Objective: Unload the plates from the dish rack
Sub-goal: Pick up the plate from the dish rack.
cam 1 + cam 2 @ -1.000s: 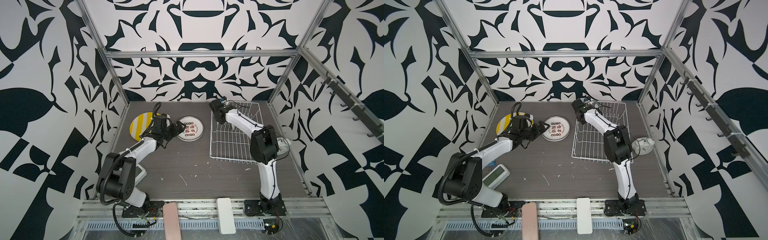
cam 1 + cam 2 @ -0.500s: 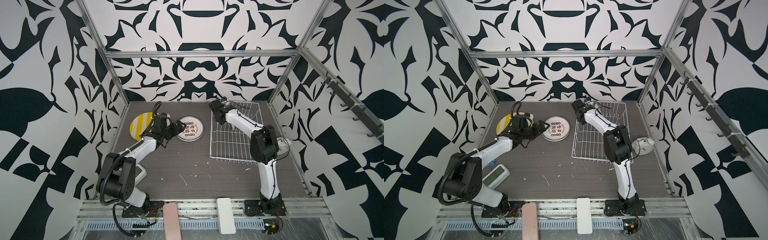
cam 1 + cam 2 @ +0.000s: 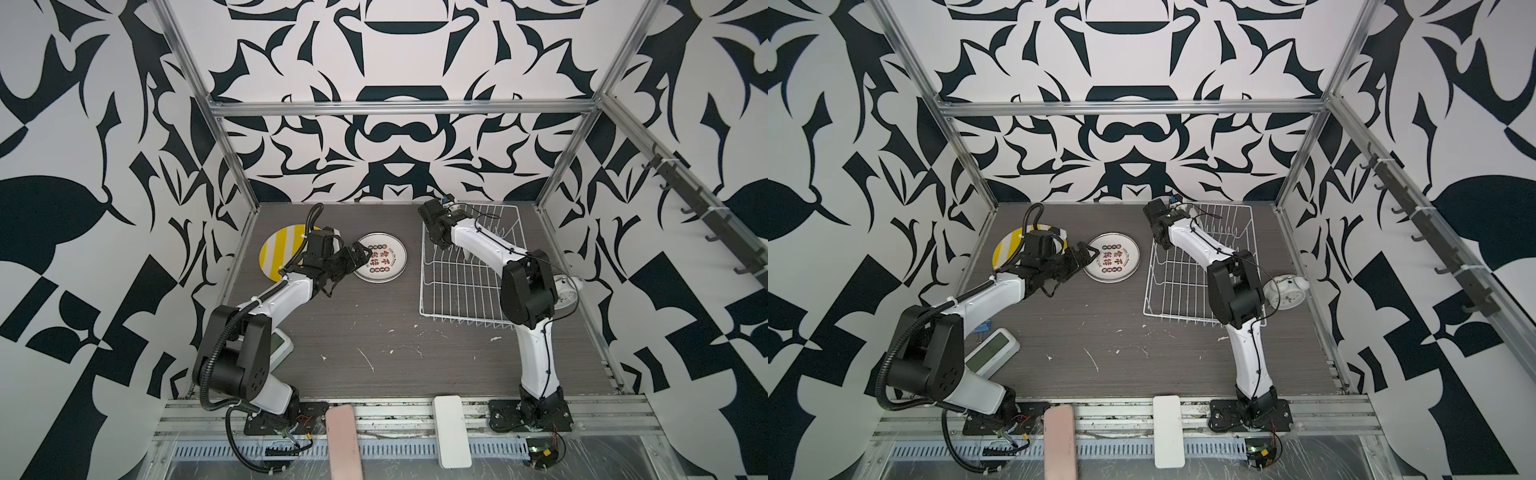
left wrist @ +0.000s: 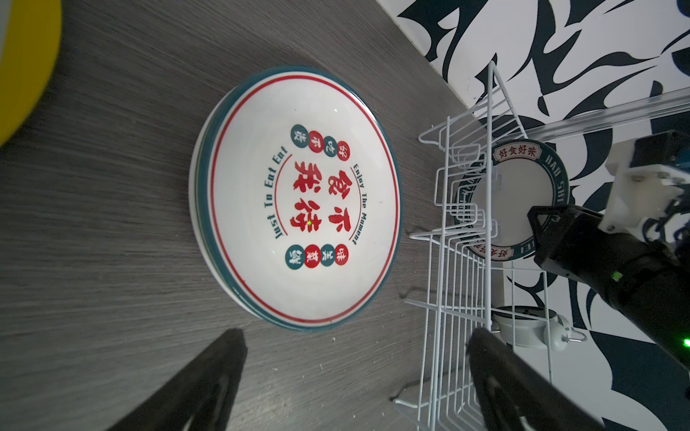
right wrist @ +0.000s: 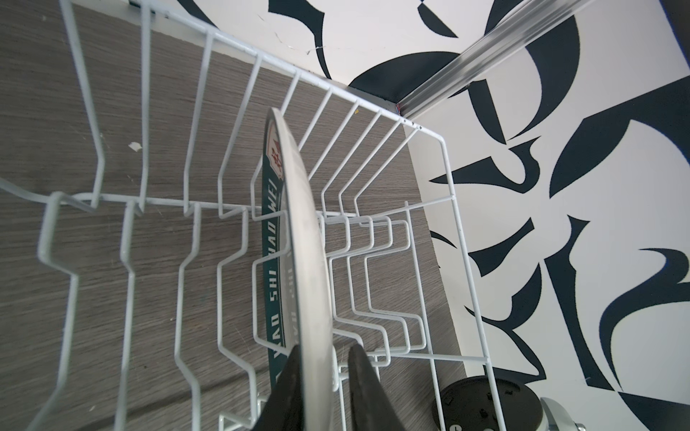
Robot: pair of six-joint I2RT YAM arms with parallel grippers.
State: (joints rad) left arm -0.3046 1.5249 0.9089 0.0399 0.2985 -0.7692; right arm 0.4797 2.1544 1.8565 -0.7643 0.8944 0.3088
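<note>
Black-and-white patterned walls box in a grey wood-grain table (image 3: 374, 324). The right gripper (image 5: 325, 352) sits astride the top rim of the one plate (image 5: 298, 242) that stands on edge in the dish rack (image 3: 461, 291). It is at the rack's upper-left part, right of centre in both top views. Its jaws are narrow but not clamped. One finger lies close against the printed dark-green face, while a slit of rack wire shows between the other finger and the white back. The left gripper (image 4: 358, 336) hangs wide open and empty just beside the stacked printed plates (image 3: 380, 257), which lie flat at mid-frame. The yellow-striped plate (image 3: 280, 253) is to their left.

The racked plate looks rigid, glazed and slick, and likely to chip if knocked. A firm pinch on the rim, deep enough to stop it pivoting, seems right. The tines (image 5: 255, 294) flank it closely on both sides and the back wall is near, so a straight lift clear of the wires should come first. Bare table lies open at lower centre. An alarm clock (image 3: 1287, 291) sits just beside the rack's right edge.
</note>
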